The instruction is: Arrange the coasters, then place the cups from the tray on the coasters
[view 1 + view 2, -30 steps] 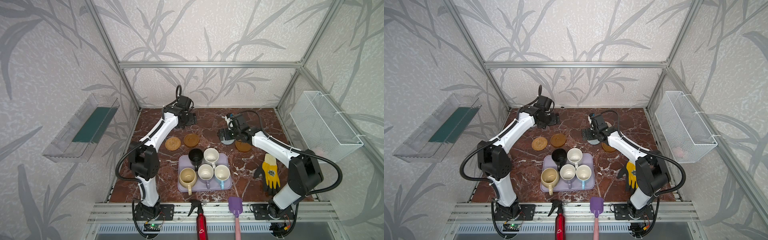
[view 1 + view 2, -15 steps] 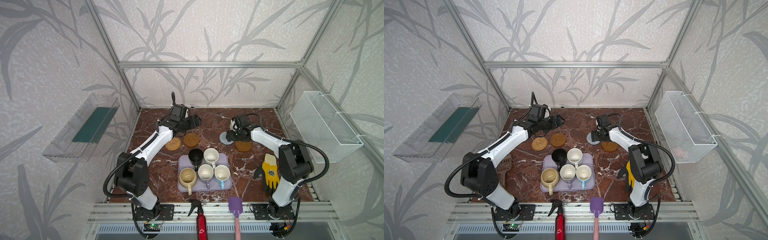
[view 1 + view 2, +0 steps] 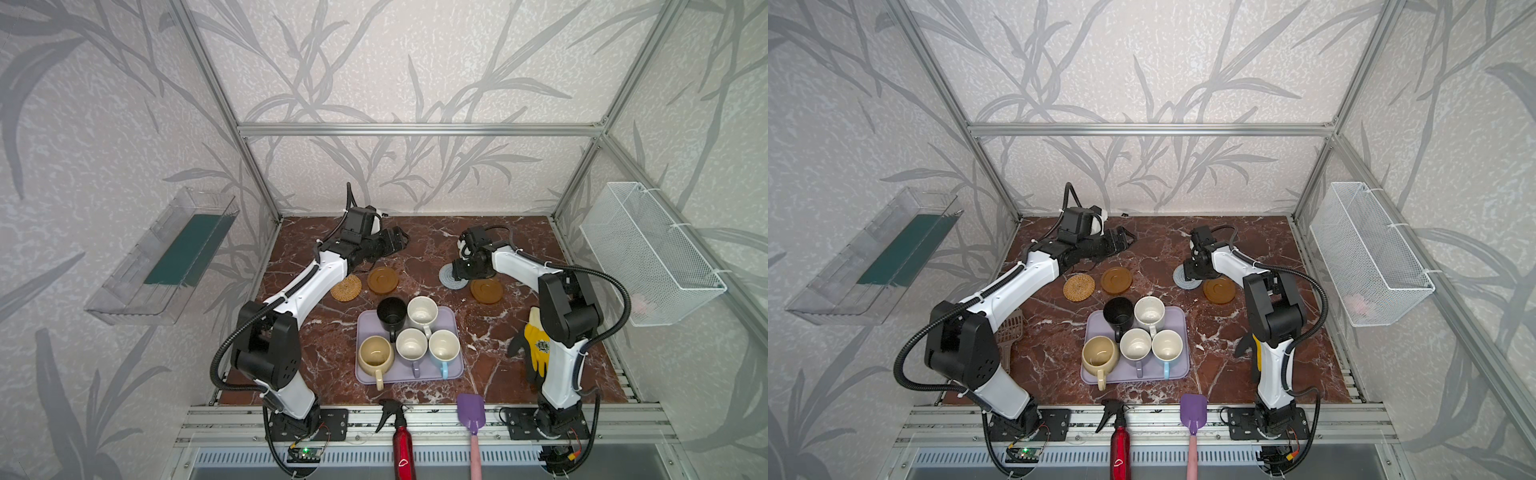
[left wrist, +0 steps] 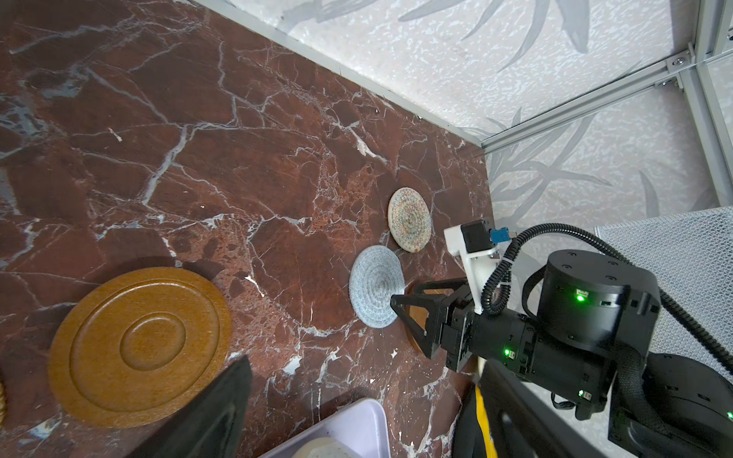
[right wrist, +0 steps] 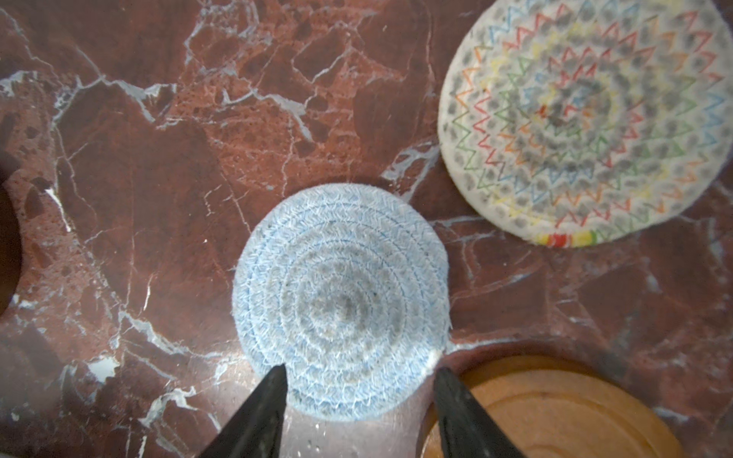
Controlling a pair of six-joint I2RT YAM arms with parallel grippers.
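Grey-blue coaster (image 5: 341,301), a woven spiral disc, lies flat on the red marble counter (image 5: 158,198). The right gripper (image 5: 359,370) is down at its rim, jaws partly apart, one tip over the weave and one at the edge; whether they pinch it I cannot tell. Just beside it lie a cream coaster (image 5: 583,119) with coloured zigzag stitching and an amber coaster (image 5: 555,412). The right arm (image 3: 519,266) reaches low toward the back, wrist bent down. The left gripper (image 3: 392,245) hangs wide open and empty near the back.
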